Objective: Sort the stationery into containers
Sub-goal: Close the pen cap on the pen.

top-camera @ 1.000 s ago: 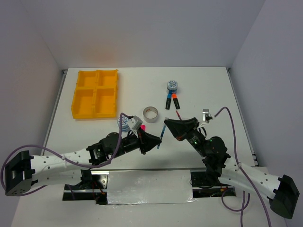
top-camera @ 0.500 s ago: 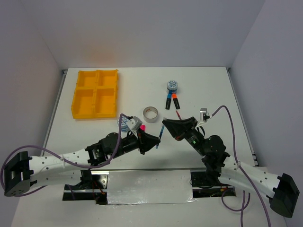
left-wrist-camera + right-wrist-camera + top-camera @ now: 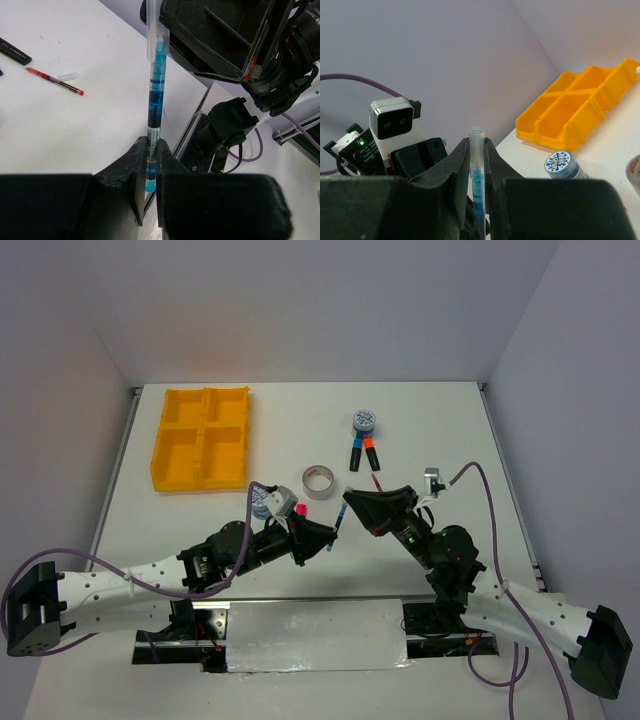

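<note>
Where the two arms faced each other above the near middle of the table (image 3: 450, 430), we saw the teal pen (image 3: 155, 95) pinched at both ends. The left gripper (image 3: 150, 152) was clenched on its lower barrel, and the right gripper (image 3: 477, 145) was clamped on its clear cap end. The yellow tray (image 3: 198, 480) sat well apart at far left. The red pen (image 3: 55, 81) lay on the table.

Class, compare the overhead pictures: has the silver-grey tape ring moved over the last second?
No. The tape ring lies in the same spot, right of the yellow tray and left of the orange-capped highlighter.
</note>
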You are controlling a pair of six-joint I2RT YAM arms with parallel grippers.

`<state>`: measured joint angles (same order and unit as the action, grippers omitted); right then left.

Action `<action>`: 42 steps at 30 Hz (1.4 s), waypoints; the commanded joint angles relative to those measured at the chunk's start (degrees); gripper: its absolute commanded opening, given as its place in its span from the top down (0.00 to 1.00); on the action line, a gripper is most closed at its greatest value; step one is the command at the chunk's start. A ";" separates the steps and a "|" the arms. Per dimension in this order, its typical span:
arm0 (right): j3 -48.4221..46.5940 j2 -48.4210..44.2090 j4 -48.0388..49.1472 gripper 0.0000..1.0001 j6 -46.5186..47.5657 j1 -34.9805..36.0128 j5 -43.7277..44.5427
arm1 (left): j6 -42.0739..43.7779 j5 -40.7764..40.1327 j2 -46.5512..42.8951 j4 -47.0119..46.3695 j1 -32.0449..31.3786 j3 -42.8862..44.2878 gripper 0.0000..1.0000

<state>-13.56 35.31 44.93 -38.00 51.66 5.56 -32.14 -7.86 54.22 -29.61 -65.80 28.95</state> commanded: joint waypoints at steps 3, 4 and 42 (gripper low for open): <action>0.03 -1.03 -4.15 0.99 1.52 2.31 -2.14 | 0.77 -5.59 -2.01 -13.63 0.59 2.87 1.00; 0.03 -0.95 -3.88 0.99 1.61 2.48 -2.31 | 0.59 -5.68 -1.84 -14.16 0.67 2.69 1.00; -3.14 1.52 -6.52 0.75 2.84 5.47 -1.87 | 5.42 -4.36 -0.08 -18.03 0.67 1.55 1.00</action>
<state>-15.92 36.73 45.08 -34.92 55.42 10.09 -28.64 -9.56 54.68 -34.59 -65.89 28.75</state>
